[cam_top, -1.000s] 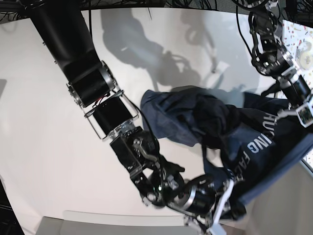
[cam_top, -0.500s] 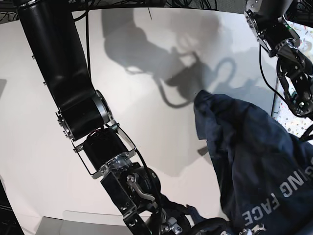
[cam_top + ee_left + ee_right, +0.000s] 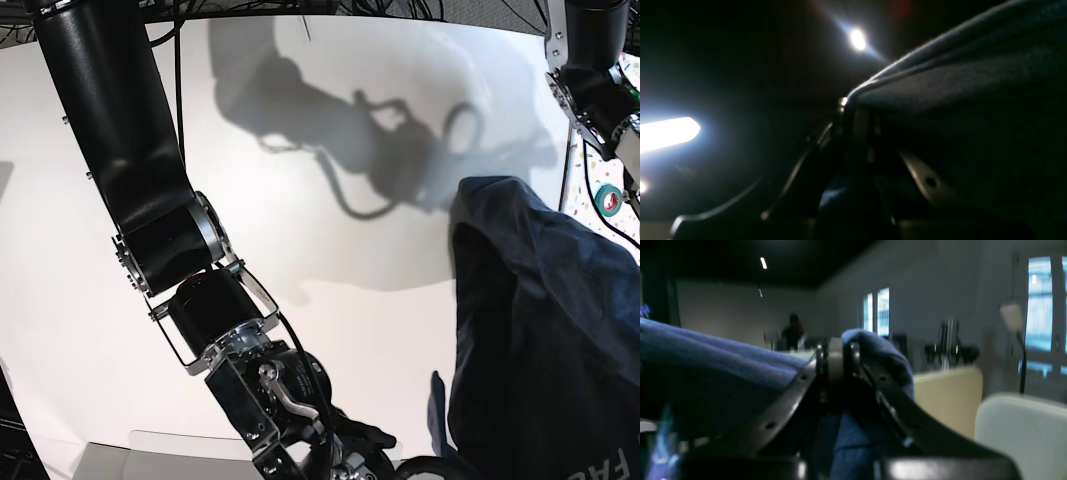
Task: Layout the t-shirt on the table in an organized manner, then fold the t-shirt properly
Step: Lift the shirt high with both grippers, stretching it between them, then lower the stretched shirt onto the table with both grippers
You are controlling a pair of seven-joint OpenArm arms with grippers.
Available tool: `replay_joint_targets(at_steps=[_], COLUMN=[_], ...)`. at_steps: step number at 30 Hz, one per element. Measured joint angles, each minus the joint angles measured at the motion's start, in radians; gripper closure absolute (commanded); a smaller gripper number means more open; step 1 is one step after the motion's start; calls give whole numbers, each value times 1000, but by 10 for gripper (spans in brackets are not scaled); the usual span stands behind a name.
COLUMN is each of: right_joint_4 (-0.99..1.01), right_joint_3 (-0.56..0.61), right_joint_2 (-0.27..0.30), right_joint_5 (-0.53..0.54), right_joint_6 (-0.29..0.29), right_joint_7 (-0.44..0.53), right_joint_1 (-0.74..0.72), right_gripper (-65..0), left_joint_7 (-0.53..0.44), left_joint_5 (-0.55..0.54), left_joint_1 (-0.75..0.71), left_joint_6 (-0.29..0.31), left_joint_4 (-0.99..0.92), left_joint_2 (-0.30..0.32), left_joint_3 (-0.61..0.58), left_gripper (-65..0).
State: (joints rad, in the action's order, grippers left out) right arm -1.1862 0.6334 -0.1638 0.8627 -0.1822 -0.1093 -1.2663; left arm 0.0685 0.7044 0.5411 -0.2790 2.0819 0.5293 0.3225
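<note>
The wide matte white counter (image 3: 330, 250) with a curved far edge fills the base view. Most of its visible surface is bare, crossed only by dark shadows of the arms and cables. Whether the hanging cloth on the right touches it cannot be told.

T-shirt (image 3: 540, 330) cut off, lettering partly hidden

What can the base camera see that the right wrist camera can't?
Only the base view shows the white table with the arms' shadows on it, and the t-shirt hanging as one big dark drape. Only the right wrist view shows the right gripper shut on a fold of the shirt, with a room and windows behind. Both show the navy t-shirt.
</note>
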Motion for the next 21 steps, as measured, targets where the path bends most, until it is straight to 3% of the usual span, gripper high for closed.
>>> replay_joint_targets(at_steps=[6, 10, 12, 15, 21], right_joint_4=[-33, -136, -182, -187, -255], right_joint_3=[0, 0, -1, 5, -2], right_joint_2=[2, 9, 8, 17, 144], right_joint_5=[-10, -18, -17, -22, -22], right_joint_6=[5, 13, 14, 34, 31], right_joint_7=[67, 93, 36, -100, -106], right_joint_1=[2, 71, 183, 374, 587], right_gripper=[0, 0, 0, 0, 0], left_joint_7=[-45, -43, -43, -43, -92], left_joint_5=[0, 0, -1, -7, -2], left_joint_1=[32, -42, -152, -290, -512], left_joint_6=[-11, -32, -43, -13, -18], left_joint_4=[0, 5, 7, -12, -8], left_joint_2=[31, 1, -65, -196, -406], left_joint_3=[-24, -25, -26, -49, -132], left_gripper=[0, 0, 0, 0, 0])
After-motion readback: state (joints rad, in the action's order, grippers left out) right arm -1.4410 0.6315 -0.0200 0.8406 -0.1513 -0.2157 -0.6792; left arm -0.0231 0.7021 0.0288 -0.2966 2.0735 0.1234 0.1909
